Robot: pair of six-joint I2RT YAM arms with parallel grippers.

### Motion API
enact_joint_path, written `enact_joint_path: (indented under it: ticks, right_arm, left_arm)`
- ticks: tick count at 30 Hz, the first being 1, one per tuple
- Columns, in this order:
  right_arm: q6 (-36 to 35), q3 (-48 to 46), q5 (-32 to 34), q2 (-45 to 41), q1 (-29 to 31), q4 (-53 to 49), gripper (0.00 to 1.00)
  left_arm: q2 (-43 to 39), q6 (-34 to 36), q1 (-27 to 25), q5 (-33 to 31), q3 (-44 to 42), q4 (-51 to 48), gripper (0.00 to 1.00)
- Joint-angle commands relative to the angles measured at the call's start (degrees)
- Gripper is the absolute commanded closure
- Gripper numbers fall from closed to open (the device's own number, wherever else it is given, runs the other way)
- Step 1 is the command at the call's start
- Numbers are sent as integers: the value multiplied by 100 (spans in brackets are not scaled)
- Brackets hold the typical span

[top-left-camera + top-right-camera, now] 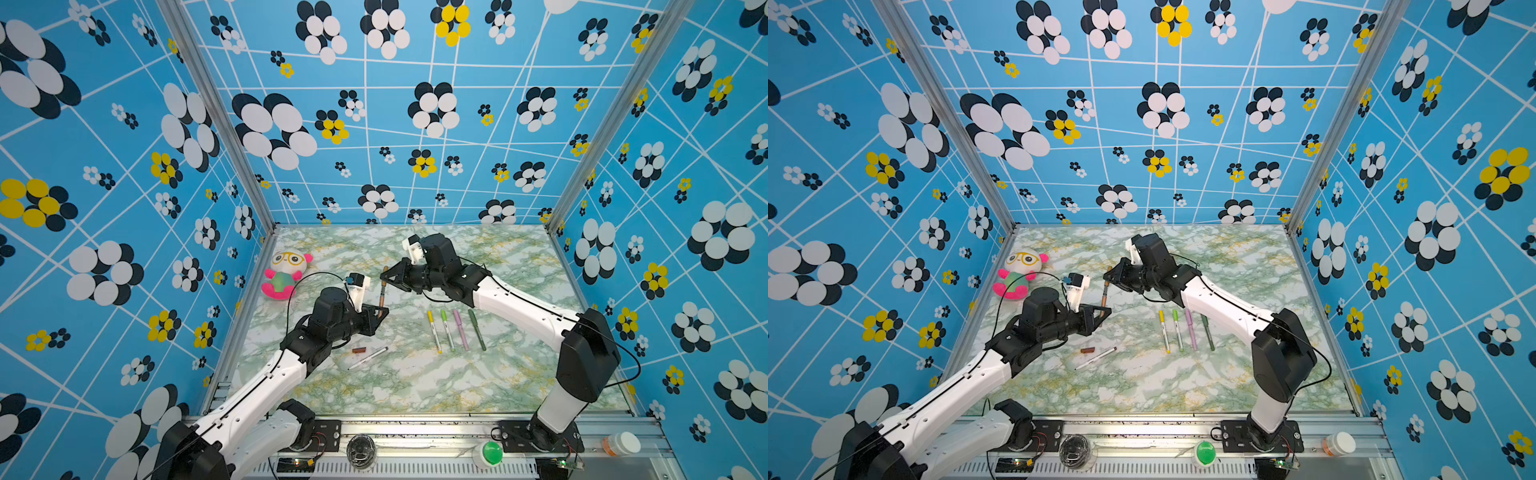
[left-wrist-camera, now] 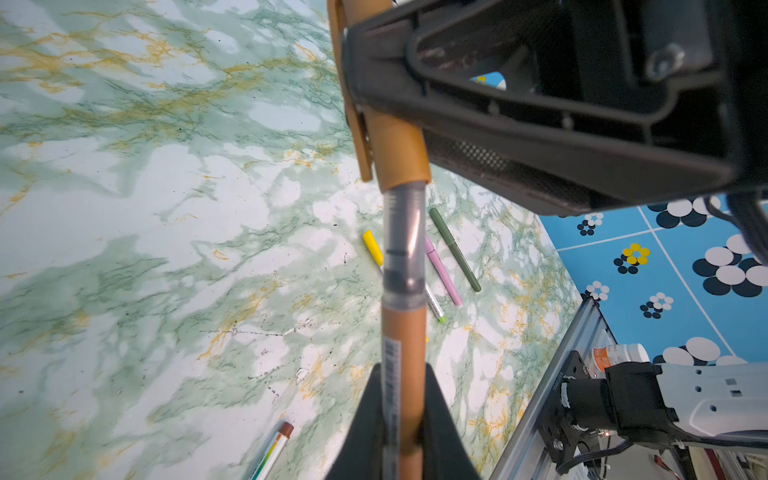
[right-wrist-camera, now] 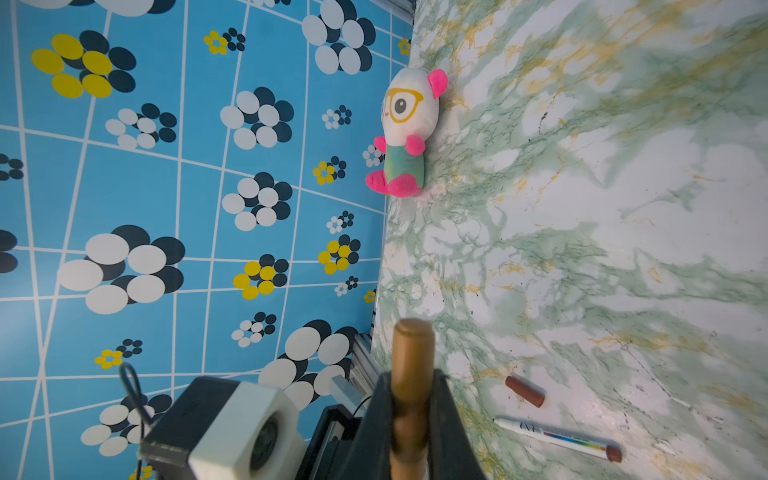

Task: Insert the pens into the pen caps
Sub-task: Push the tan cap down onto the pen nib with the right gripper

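Two end effectors (image 1: 381,311) (image 1: 385,276) pinch pen (image 2: 405,340), cap (image 2: 395,145).

Bright, even light; shadows faint and soft on the green-veined marble-pattern counter (image 1: 415,382). Both top views bow strongly at edges. Wrist views: close tan plastic pen barrel (image 2: 409,332) blurred, counter beyond sharper.

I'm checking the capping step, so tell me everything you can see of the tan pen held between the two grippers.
The tan plastic marker pen is held off the marble-patterned table. The left gripper is shut on its barrel, which bears a printed label strip; the right gripper is shut on its clipped tan cap. A clear grey section shows between cap and barrel, so the cap looks not fully seated.
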Motion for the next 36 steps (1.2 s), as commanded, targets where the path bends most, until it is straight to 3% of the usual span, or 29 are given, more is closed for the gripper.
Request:
enact_joint_path:
  ticks: [1,9,18,29,36]
  right_arm:
    - [-602,212,126,87,232,-643,100]
    - [-1257,203,180,82,463,-900,100]
    - [-914,-276,-50,43,575,-533,100]
    - [-1023,-107,253,279,679,-1365,100]
    - [-1708,-229,-657,216,681,-1064,100]
  left_arm:
    - [-52,13,-56,-39,127,237,100]
    - [-127,82,-56,-159,191,219,100]
    - [-234,81,-24,-695,274,516,100]
    - [94,529,-21,-316,794,749,100]
    - [72,608,4,38,886,907,100]
